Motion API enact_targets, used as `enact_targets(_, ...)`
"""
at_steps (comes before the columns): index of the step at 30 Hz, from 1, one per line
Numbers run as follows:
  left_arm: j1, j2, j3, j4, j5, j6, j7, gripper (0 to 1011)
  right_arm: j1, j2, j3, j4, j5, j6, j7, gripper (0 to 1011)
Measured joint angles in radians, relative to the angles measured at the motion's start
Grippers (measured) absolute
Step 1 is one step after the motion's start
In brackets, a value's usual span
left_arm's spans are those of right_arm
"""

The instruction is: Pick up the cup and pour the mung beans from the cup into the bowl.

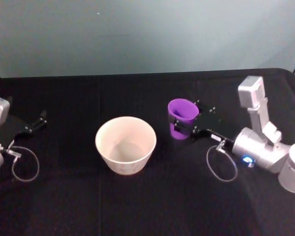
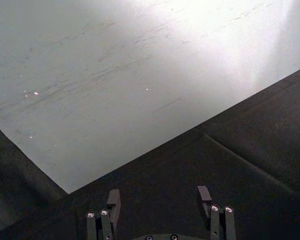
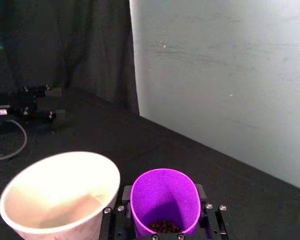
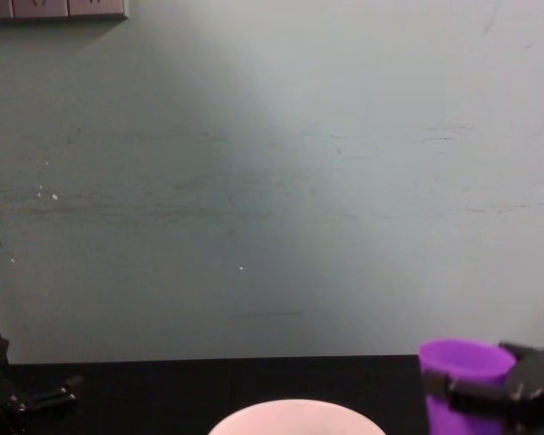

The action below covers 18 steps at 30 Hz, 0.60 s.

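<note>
The purple cup [image 1: 182, 115] is held upright just above the black table, right of the bowl [image 1: 125, 144]. My right gripper [image 1: 186, 123] is shut on the cup, one finger on each side of it. In the right wrist view the cup [image 3: 160, 192] looks squeezed oval between the fingers [image 3: 205, 200], with dark mung beans [image 3: 163, 227] at its bottom. The pale bowl [image 3: 60, 197] sits close beside it and looks empty. From the chest, the cup [image 4: 464, 362] and the bowl rim [image 4: 295, 415] show low in the view. My left gripper [image 1: 35, 124] rests open at the far left.
A grey-green wall [image 1: 147, 34] stands behind the table's far edge. Loose cable loops lie by each arm, one at the left [image 1: 25, 164] and one at the right [image 1: 221, 164]. The right arm's silver body [image 1: 263, 147] fills the right side of the table.
</note>
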Motion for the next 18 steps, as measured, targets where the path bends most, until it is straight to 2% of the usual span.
enact_targets(1,0.000,0.000,0.000,0.000,0.000,0.000,0.000,1000,-0.011,0.016,0.008,-0.046,0.005,0.035,-0.012,722)
enact_targets(6,0.000,0.000,0.000,0.000,0.000,0.000,0.000,1000,-0.033,0.066,0.027,-0.185,0.003,0.131,-0.053,722)
enact_targets(7,0.000,0.000,0.000,0.000,0.000,0.000,0.000,1000,-0.033,0.066,0.027,-0.185,0.003,0.131,-0.053,722)
enact_targets(11,0.000,0.000,0.000,0.000,0.000,0.000,0.000,1000,-0.034,0.099,0.040,-0.292,0.001,0.213,-0.085,722)
enact_targets(18,0.000,0.000,0.000,0.000,0.000,0.000,0.000,1000,-0.027,0.121,0.060,-0.382,0.031,0.300,-0.109,722)
